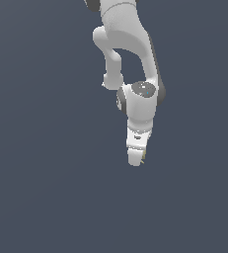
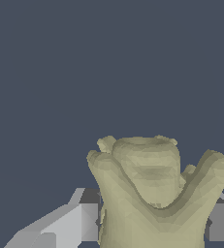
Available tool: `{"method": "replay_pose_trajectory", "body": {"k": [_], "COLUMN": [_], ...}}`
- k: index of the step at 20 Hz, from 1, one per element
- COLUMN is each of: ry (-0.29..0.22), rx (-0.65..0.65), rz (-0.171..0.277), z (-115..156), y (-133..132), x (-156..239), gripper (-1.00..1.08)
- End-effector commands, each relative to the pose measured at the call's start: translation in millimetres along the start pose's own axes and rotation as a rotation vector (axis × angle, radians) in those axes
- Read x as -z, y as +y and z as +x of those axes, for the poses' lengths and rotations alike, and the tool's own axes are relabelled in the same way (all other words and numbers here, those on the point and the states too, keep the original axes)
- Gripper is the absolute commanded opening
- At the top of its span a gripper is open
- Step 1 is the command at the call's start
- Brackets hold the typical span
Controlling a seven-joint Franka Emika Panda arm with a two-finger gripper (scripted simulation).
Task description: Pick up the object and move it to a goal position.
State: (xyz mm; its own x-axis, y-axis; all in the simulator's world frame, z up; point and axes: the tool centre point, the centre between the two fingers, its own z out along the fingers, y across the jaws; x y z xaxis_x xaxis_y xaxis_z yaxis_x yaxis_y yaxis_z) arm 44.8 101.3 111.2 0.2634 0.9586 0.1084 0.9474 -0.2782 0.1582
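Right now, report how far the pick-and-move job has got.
Done, it seems: the end effector is closed around the figurine, fingers on both sides in the wrist view. In hand: the arm holds it; whether it is off the floor is unclear. Left: reaching the goal, which no view shows.

Olive-tan lumpy figurine (image 2: pixel 154 193), stubby limbs, wedged btwn fingers (image 2: pixel 79 220).

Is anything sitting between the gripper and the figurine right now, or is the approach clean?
Nothing visible stands between them. In the wrist view the figurine already sits between the gripper's fingers, one on each side. In the exterior view the gripper hides almost all of it. No goal marker shows, so that path cannot be judged.
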Motion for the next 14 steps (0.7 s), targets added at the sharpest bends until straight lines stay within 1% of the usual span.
{"method": "replay_pose_trajectory", "body": {"k": [1, 5, 8, 11, 14], "ry": [0.050, 0.142, 0.210, 0.271, 0.322], "rx": [0.038, 0.107, 0.159, 0.207, 0.245], "rz": [-0.068, -0.192, -0.284, -0.367, -0.435], "z": [21, 56, 80, 100, 114], "y": [19, 46, 60, 68, 71], "x": [26, 79, 123, 164, 199], "gripper": [-1.00, -1.00, -1.00, -1.00, -1.00]}}
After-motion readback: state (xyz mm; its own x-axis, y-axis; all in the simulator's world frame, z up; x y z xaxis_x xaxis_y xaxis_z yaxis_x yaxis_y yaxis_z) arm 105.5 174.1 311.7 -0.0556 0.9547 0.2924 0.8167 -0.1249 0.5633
